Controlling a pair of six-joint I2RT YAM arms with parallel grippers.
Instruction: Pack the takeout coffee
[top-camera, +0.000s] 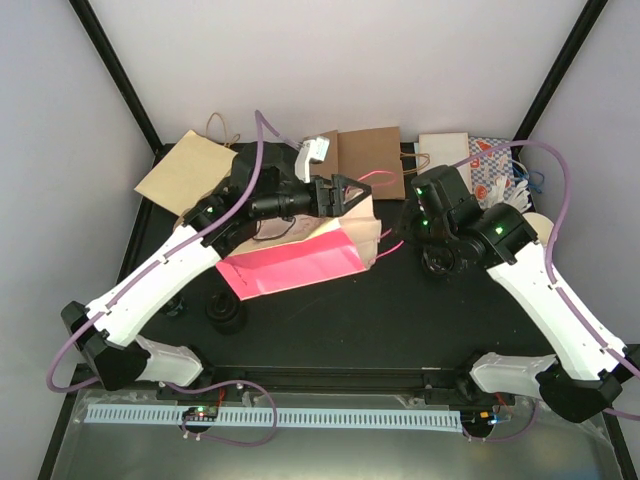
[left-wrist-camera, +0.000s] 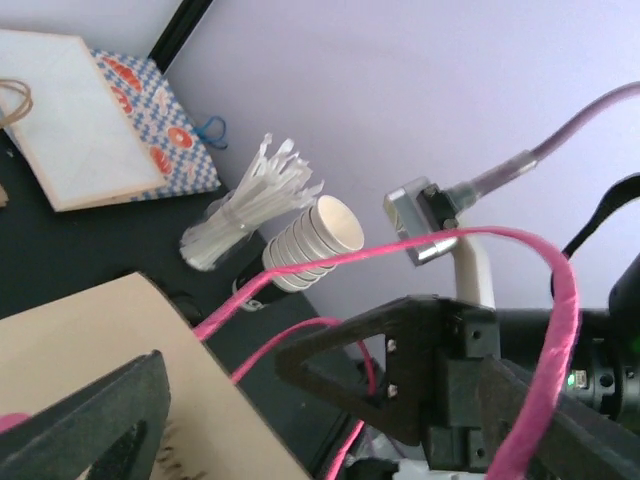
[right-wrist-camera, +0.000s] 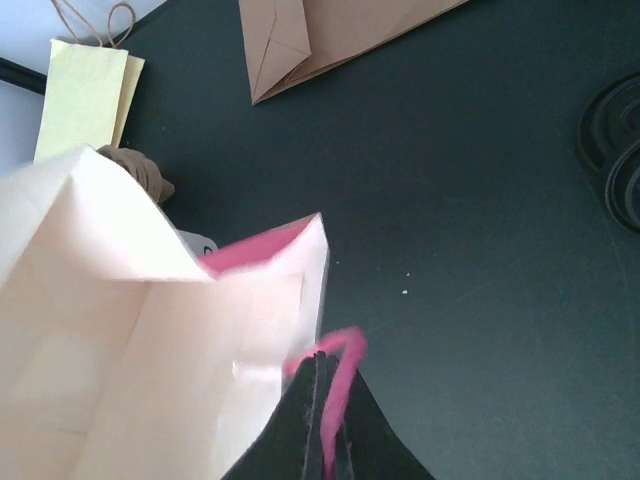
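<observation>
Takeout coffee cannot be made out in any view, so where the cup sits I cannot tell.

Seen from above, the dark surface (top-camera: 400, 320) carries a pink paper bag (top-camera: 300, 262) standing upright near the centre. Its cream-lined mouth faces up. A flat brown bag (top-camera: 185, 170) lies at 11 o'clock and another brown bag (top-camera: 370, 150) at 12 o'clock. A white bag (top-camera: 445, 145) lies at 1 o'clock, with a blue-patterned bag (top-camera: 490, 165) just beside it.

The left arm (top-camera: 160, 275) reaches in from 8 o'clock. The left gripper (top-camera: 358, 193) is released, jaws spread wide, over the upper edge of the bag's mouth. In the left wrist view the bag's pink cord loops across the gripper. The right arm (top-camera: 545, 280) comes in from 4 o'clock. The right gripper (right-wrist-camera: 320, 365) is clenched on a pink handle (right-wrist-camera: 340, 350) at the rim of the bag's mouth.

A stack of nested cups (left-wrist-camera: 310, 240) lies tilted near the right wall at 2 o'clock, with a bundle of white straws (left-wrist-camera: 250, 205) just beside it. Black round lids (top-camera: 225, 310) sit at 8 o'clock, near the left arm.
</observation>
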